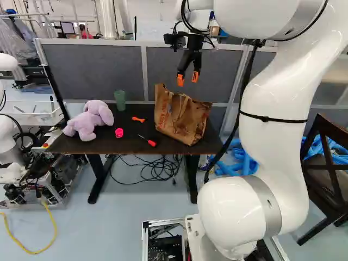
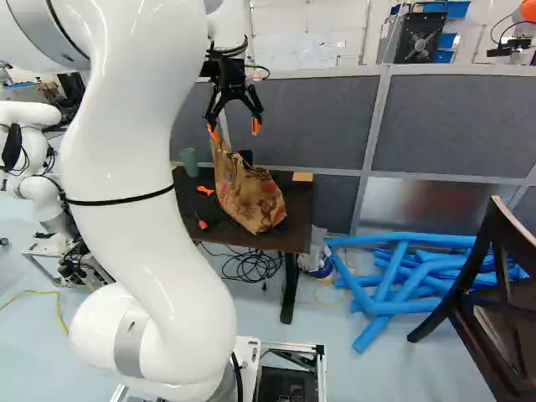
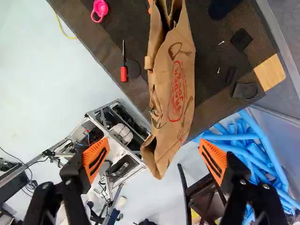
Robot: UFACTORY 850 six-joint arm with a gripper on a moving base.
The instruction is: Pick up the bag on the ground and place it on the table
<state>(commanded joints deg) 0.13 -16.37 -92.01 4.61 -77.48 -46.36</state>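
My gripper (image 1: 188, 78) hangs above the table's right part, fingers spread wide with nothing gripped. The brown paper bag (image 1: 182, 117) stands on the dark table (image 1: 81, 144), leaning, near its right end. In the right base view the bag (image 2: 249, 197) has its upper end just below the gripper (image 2: 234, 127). In the wrist view the bag (image 3: 173, 89) lies ahead of the gripper (image 3: 154, 159), one end showing between the orange pads, some distance beneath them. The bag's underside is hidden.
A purple plush toy (image 1: 89, 120), green cup (image 1: 119, 100), pink item (image 1: 119, 132) and red screwdriver (image 1: 148, 141) share the table. Grey partitions (image 1: 92, 68) stand behind. Blue tubes (image 2: 402, 276) and a dark chair (image 2: 481, 293) are right; another robot (image 1: 7, 130) is left.
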